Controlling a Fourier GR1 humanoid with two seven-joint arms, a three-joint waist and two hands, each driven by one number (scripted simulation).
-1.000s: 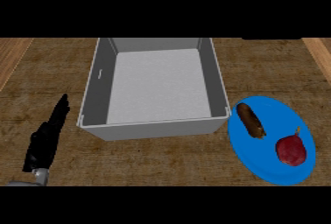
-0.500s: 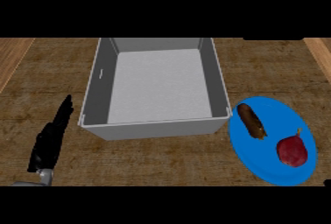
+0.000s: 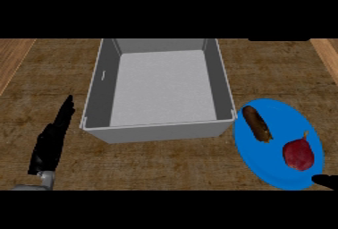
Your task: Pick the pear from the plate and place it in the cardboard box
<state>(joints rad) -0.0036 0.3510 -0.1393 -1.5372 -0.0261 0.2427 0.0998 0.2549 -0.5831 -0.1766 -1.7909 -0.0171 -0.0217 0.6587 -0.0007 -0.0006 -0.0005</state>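
Right hand (image 3: 325,180) shows only as a dark tip at the counter's lower right corner, just touching the near rim of the plate (image 3: 264,167); whether its fingers are spread or curled I cannot tell. Left hand (image 3: 51,141) rests at the counter's left edge, fingers straight and pressed together, pointing up, holding nothing.

Pear (image 3: 298,154), dark red with its stem toward the far edge, lies on the near right part of the blue plate. A brown, elongated item (image 3: 257,123) lies on the plate's far left part, apart from the pear and close to the box. Box (image 3: 220,79), grey-walled and open-topped, sits at the counter's middle, its near right corner just beside the plate's rim.

Judging by this, the step in hand is the reach for the pear, and nothing is grasped yet. To do it well, the right hand should come in over the plate's near edge with fingers spread, close round the pear's wide body rather than the stem, and stay away from the brown item. A lift clear of the box wall would then be needed before moving left.
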